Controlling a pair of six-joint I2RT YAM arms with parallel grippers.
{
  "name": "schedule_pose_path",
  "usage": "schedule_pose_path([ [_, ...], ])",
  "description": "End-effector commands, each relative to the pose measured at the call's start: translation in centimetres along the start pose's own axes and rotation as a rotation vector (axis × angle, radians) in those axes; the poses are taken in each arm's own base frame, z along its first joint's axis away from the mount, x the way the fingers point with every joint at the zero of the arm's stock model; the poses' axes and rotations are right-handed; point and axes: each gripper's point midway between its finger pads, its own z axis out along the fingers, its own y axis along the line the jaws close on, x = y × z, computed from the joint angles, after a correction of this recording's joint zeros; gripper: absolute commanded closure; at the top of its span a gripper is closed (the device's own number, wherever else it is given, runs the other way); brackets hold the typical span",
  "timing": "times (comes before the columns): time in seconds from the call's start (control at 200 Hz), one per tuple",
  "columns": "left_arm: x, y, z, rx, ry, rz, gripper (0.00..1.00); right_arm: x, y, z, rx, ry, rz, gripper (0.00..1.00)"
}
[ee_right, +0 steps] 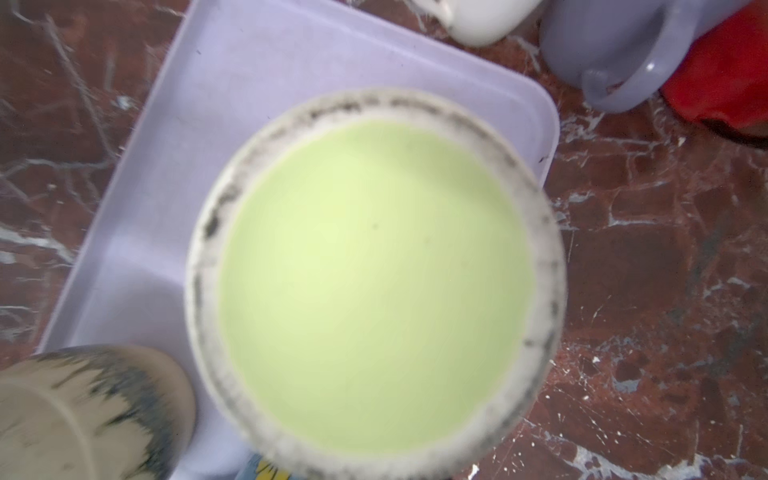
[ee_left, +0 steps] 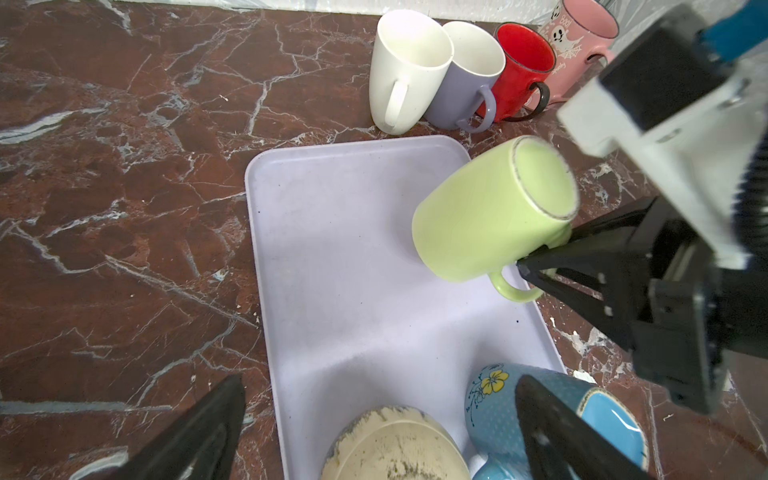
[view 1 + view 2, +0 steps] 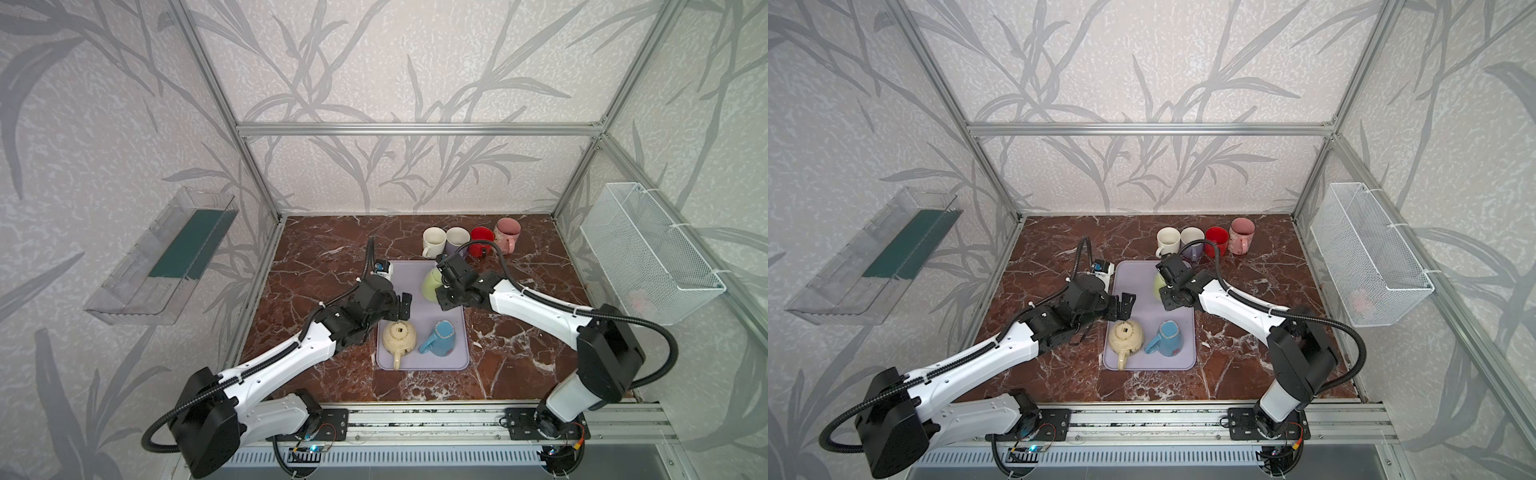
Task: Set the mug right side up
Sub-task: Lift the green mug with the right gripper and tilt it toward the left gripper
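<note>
Pinching only the handle, the right gripper (left gripper spread, empty) may let the pale-green ceramic mug swivel loose.

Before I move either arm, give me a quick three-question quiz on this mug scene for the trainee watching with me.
1. True or false: the right gripper is shut on the green mug.
2. How many mugs make up the upright row of mugs behind the tray?
3. Pick one. The left gripper is: A) shut on the tray's rim, B) open and holding nothing, C) out of every view.

Key: 1 true; 2 four; 3 B.
</note>
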Motion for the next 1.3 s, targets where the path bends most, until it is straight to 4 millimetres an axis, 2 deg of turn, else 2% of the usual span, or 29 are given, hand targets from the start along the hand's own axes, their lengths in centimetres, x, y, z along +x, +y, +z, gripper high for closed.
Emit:
schedule_pose_path([
  [0.0,-1.4,-0.7,-0.6,0.055,-0.059,-0.051,0.02,-4.3,1.3,-3.3,-0.136,-0.204,0.04,1.0],
  [0.325,-1.7,-2.0,-0.9,0.156,-0.086,-0.091,0.04,-4.9,1.8,-7.0,-0.354,-0.316,0.125,1.0],
  [0.635,-0.8,-2.6,-1.2,0.28,-0.127,-0.139,0.07,-4.7,1.5,-8.4,-0.496,-0.372,0.19,1.0],
  [0.945,-0.9,-4.6,-1.8,0.475,-0.163,-0.188,0.1,-5.5,2.3,-10.6,-0.626,-0.459,0.202,1.0],
  [1.295,-1.0,-6.3,-1.7,0.61,-0.187,-0.189,0.17,-6.4,3.0,-11.8,-0.731,-0.504,0.209,1.0],
])
